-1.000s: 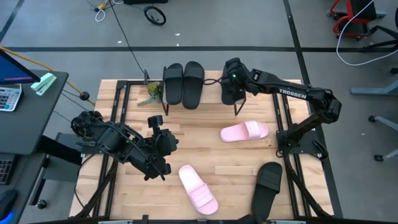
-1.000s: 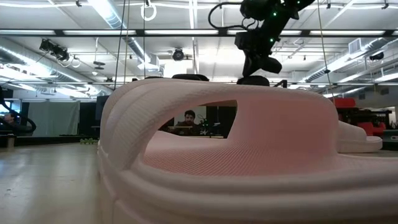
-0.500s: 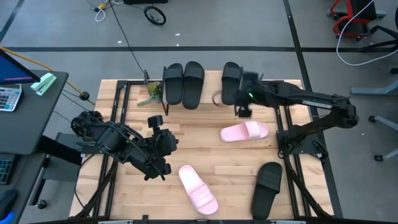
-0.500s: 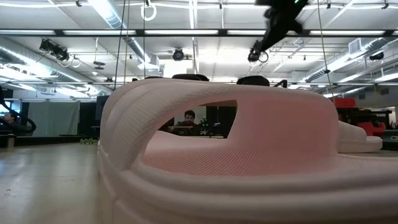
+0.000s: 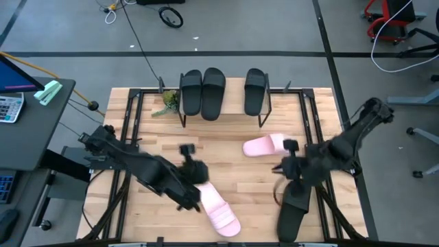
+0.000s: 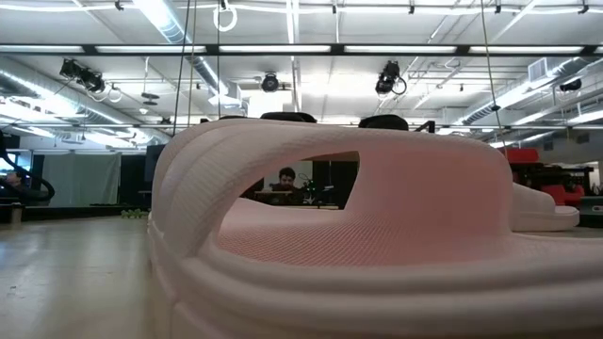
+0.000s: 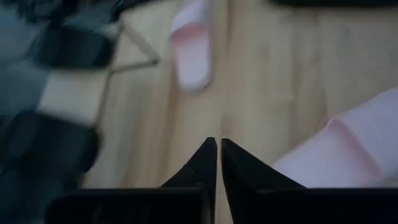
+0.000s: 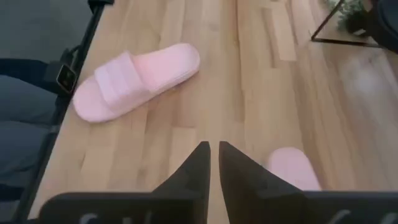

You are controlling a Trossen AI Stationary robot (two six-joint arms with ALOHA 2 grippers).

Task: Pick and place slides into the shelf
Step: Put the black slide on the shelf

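Observation:
Three black slides lie on the shelf (image 5: 234, 92) at the far edge: two side by side (image 5: 202, 92) and one to their right (image 5: 255, 91). One pink slide (image 5: 269, 145) lies right of centre, another (image 5: 218, 208) near the near edge; this one fills the low view (image 6: 330, 235). A fourth black slide (image 5: 295, 206) lies near right. My left gripper (image 5: 195, 191), shut, hovers beside the near pink slide (image 7: 336, 149). My right gripper (image 5: 288, 166), shut, hangs between the far pink slide (image 8: 134, 78) and the black slide on the table.
A small green plant (image 5: 167, 101) stands at the shelf's left leg. Bare wooden tabletop (image 5: 226, 161) stretches between the two arms. Black frame rails (image 5: 130, 116) run along the table's left and right sides. A person sits in the room beyond the table (image 6: 285, 179).
My right gripper has drawn away from the third black slide, which stays on the shelf, and swung toward the near right, ending over the table by the fourth black slide. My left gripper has moved right and toward the near edge, up to the near pink slide.

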